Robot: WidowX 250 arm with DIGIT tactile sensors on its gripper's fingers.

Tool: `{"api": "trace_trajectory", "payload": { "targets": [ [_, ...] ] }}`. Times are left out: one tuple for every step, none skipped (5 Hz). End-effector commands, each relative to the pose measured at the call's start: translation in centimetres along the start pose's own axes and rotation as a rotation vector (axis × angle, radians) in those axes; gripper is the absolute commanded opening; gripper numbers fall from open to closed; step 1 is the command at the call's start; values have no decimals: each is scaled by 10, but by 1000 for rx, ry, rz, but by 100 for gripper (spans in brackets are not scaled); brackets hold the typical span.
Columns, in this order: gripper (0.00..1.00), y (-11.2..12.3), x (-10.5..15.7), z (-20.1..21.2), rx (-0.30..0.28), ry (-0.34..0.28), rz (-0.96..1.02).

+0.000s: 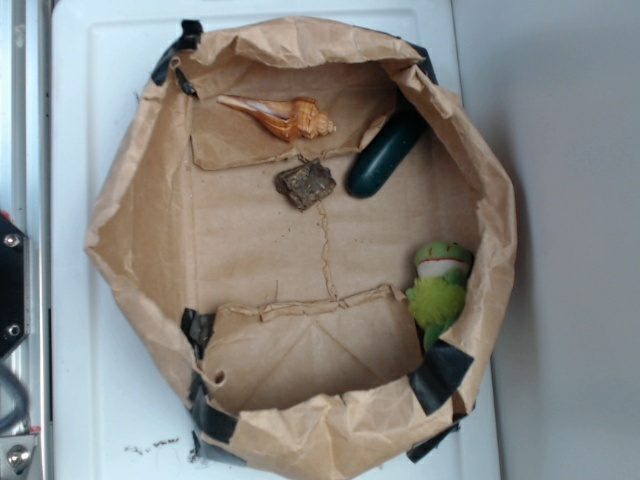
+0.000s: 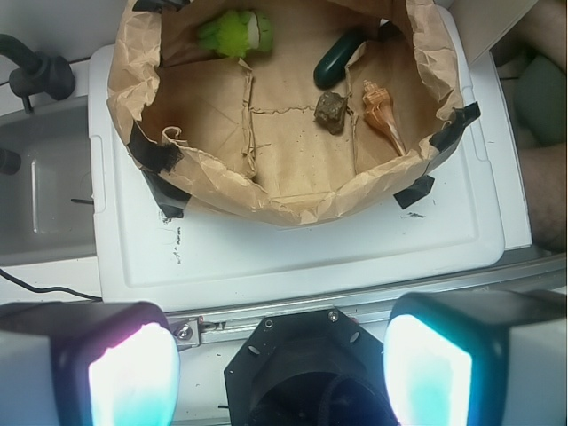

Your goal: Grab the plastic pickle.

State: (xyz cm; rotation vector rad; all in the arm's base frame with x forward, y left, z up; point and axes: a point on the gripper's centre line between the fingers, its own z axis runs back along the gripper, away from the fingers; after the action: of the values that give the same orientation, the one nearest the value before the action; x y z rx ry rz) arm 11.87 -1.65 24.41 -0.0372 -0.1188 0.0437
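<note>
- The white plastic worktop (image 2: 293,244) is lying ahead of the claw (image 2: 282,368), carrying everything else.
- The shallow tray folded from crumpled brown paper (image 1: 130,230), patched with black tape at its rim, is sitting on the worktop, well ahead of the claw.
- The claw is hanging outside the tray at the near edge of the worktop, its two glowing pads (image 2: 131,373) standing wide apart with nothing between them.
- The smooth, glossy, very dark green plastic pickle (image 2: 335,55) is lying inside the tray at its far side, far ahead of the claw and slightly to its right, one end tucked against the paper wall.
- The fuzzy lime-green plush toy (image 2: 235,32) is resting against the far wall, ahead and left of the claw, well apart from the pickle.
- The orange spiral seashell (image 2: 382,114) is lying ahead and to the right.
- The rough brown rock chunk (image 2: 331,111) is sitting just beside the seashell, nearer the claw than the pickle.
</note>
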Motion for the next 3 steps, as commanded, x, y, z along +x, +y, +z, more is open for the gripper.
{"api": "trace_trajectory", "payload": {
  "targets": [
    [100,0,0,0,0,0,0],
    [100,18,51,-4,-36,10,12],
    [100,18,51,-4,-36,10,12]
  ]
}}
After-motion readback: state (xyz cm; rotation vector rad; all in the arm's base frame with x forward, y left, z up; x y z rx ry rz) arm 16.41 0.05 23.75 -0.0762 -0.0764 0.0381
